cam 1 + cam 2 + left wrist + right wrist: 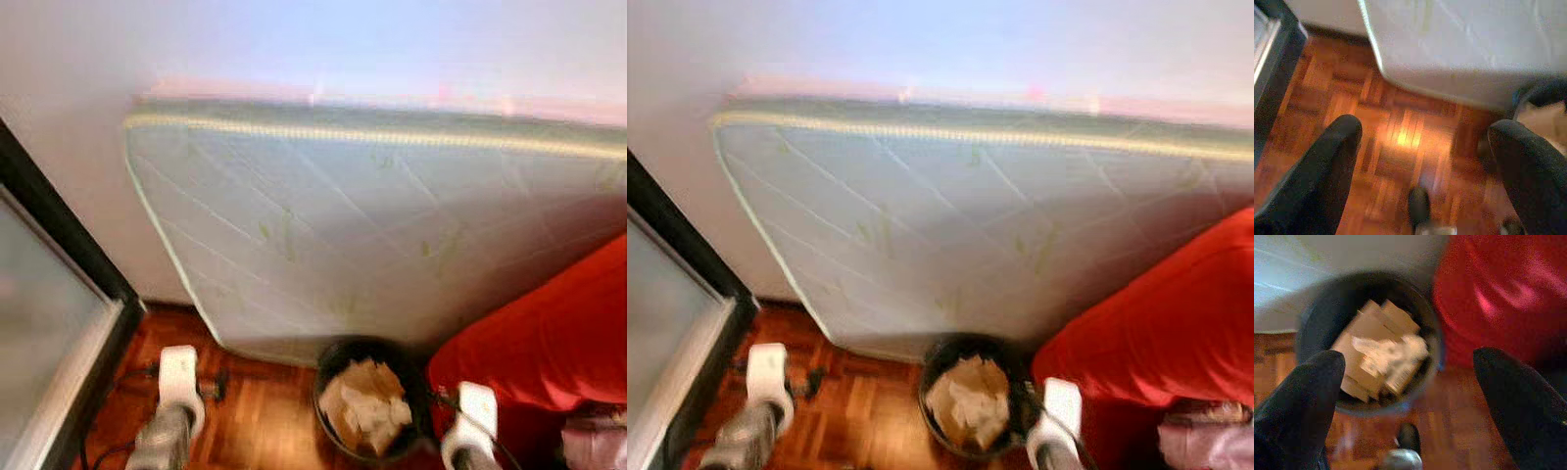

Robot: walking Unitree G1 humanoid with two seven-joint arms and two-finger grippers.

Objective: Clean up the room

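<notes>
A large white quilted mattress (372, 225) with a yellow-piped edge leans upright against the pale wall. At 4 o'clock lies a red fabric bedcover (549, 343), smooth and slightly glossy. On the reddish wooden parquet floor (255, 411) at 6 o'clock, touching the mattress foot, stands a round black waste bin (333, 367) — crumpled beige and white paper (1381, 352) inside. Both silver arms reach forward and down. The right gripper (1410, 401) hovers over the bin, fingers spread wide, empty; the left gripper (1425, 166) hangs over bare parquet at 7 o'clock — likewise spread.
</notes>
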